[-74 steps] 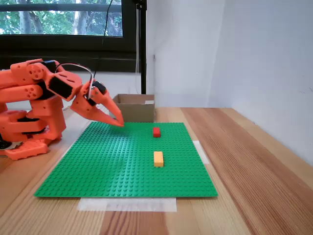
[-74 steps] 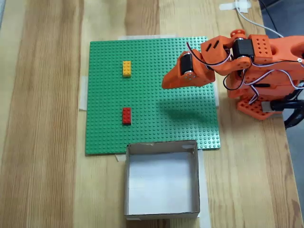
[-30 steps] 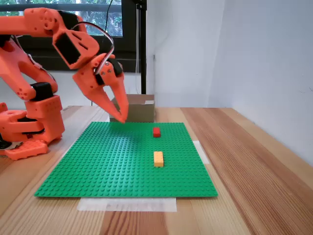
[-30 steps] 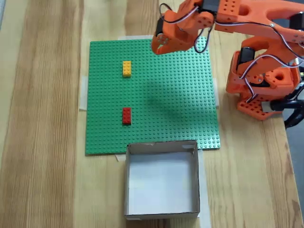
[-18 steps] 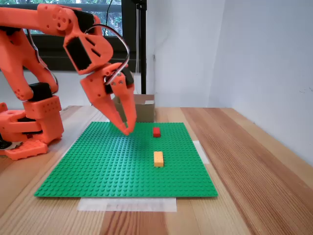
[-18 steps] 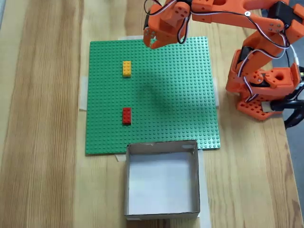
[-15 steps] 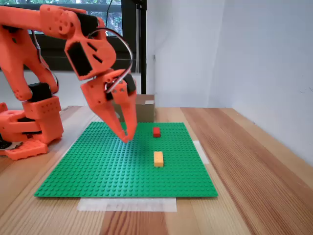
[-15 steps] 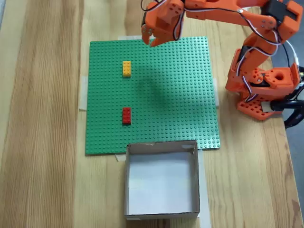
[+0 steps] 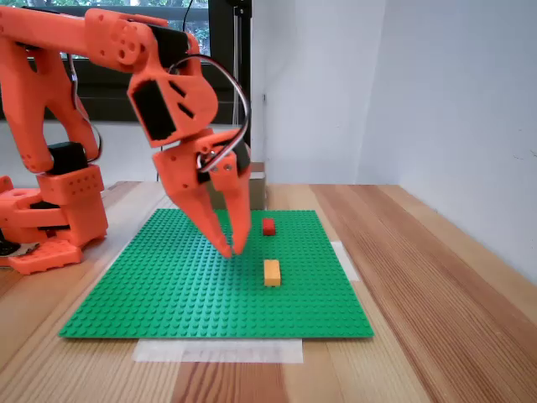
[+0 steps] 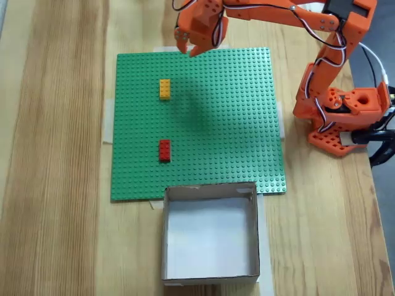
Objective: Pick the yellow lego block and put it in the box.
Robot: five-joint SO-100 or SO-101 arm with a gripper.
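Note:
The yellow lego block [image 9: 272,272] [image 10: 165,89] lies flat on the green baseplate [image 9: 168,285] [image 10: 234,123]. My orange gripper [image 9: 231,248] [image 10: 186,49] hangs above the plate with its fingertips pointing down, a short way from the block and not touching it. Its fingers are slightly open with nothing between them. In the top-down fixed view the gripper is over the plate's upper edge, up and right of the block. The box [image 10: 210,231] [image 9: 258,191] stands open at the plate's far edge, partly hidden behind the gripper in the low fixed view.
A red brick [image 9: 268,226] [image 10: 164,150] sits on the plate between the yellow block and the box. The arm's orange base [image 9: 50,210] [image 10: 342,111] stands on the wooden table beside the plate. A white wall runs along the right in the low fixed view.
The arm has risen from its folded pose and stretched out over the plate. The gripper has swung towards the yellow block, and its fingers have parted a little.

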